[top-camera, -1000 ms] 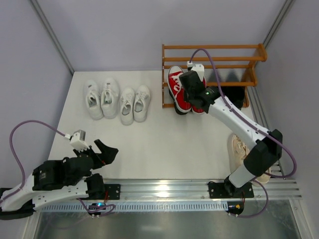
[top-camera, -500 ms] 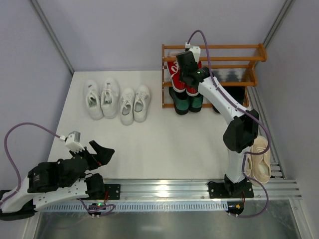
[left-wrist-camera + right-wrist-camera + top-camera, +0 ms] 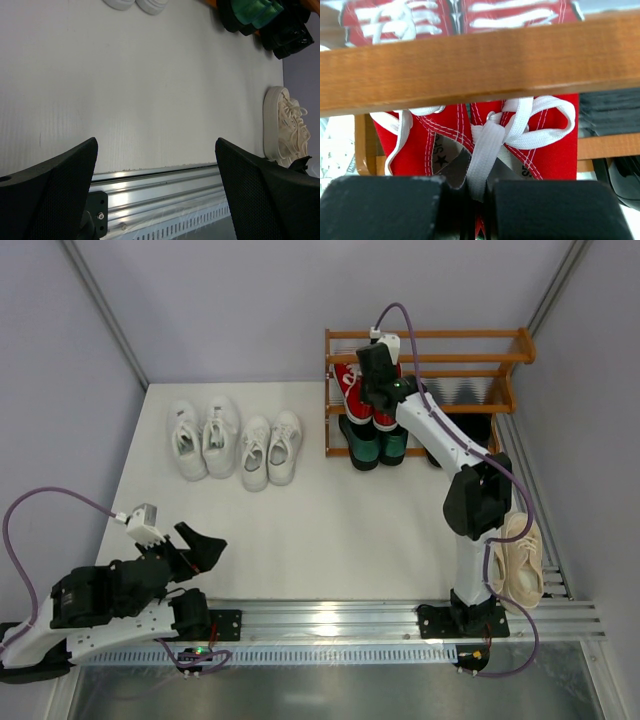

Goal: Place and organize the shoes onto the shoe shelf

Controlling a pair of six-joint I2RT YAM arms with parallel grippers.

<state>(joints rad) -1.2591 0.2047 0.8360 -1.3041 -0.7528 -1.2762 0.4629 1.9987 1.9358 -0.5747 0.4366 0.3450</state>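
The shoe shelf (image 3: 450, 335) stands at the back right. My right gripper (image 3: 368, 392) is shut on the red sneakers (image 3: 347, 386), holding the pair at the shelf's middle tier. In the right wrist view its fingertips (image 3: 395, 205) pinch the inner collars and a white lace of the red sneakers (image 3: 547, 145), below a wooden shelf bar (image 3: 480, 70). Dark green loafers (image 3: 372, 446) and black loafers (image 3: 472, 435) sit on the bottom tier. Two white sneaker pairs (image 3: 203, 436) (image 3: 270, 448) lie on the floor at the left. My left gripper (image 3: 203, 548) is open and empty at the near left.
Cream shoes (image 3: 517, 560) lie at the right edge beside the right arm; one also shows in the left wrist view (image 3: 287, 127). A metal rail (image 3: 320, 620) runs along the near edge. Grey walls close in the floor on three sides.
My right gripper has carried the red sneakers from in front of the shelf back to the middle tier, uncovering the green loafers. The left arm has drawn back slightly.
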